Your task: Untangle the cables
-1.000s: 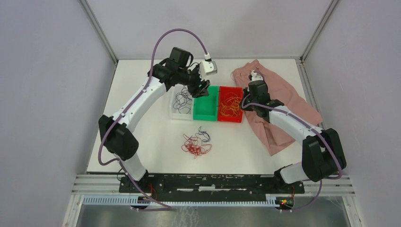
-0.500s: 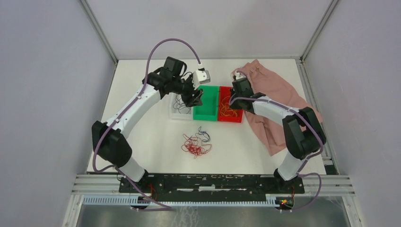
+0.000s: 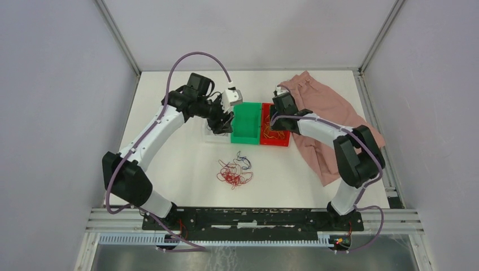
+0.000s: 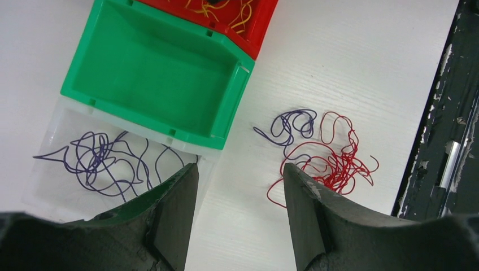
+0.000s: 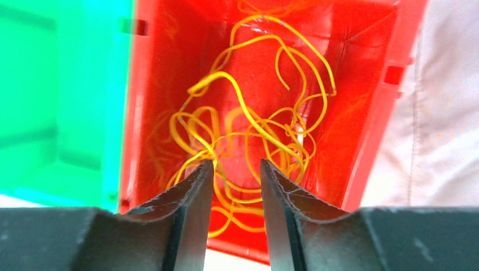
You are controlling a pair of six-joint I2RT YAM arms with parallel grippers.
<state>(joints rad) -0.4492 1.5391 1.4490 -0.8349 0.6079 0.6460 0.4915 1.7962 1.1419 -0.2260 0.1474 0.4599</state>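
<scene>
White table (image 3: pixel 181 164); left end effector (image 4: pixel 240 170) agape over clear bin (image 4: pixel 51 189); right end effector (image 5: pixel 235 165) parted above yellow cables (image 5: pixel 242 104)

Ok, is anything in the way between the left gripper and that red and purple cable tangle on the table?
Nothing visible. The left gripper hangs open over the clear bin corner, and only bare white table lies between it and the tangle of red and purple cables. The green bin sits off to the side.

Clear bin (image 3: pixel 210 136), green bin (image 3: pixel 246 122), red bin (image 3: pixel 275 143) butt together across tabletop (image 3: pixel 169 164) centre. Pink cloth (image 3: pixel 339 113) covers far-right corner. Red-purple cable tangle (image 3: pixel 234 170) lies nearer, open tabletop all round; left edge strip free.
</scene>
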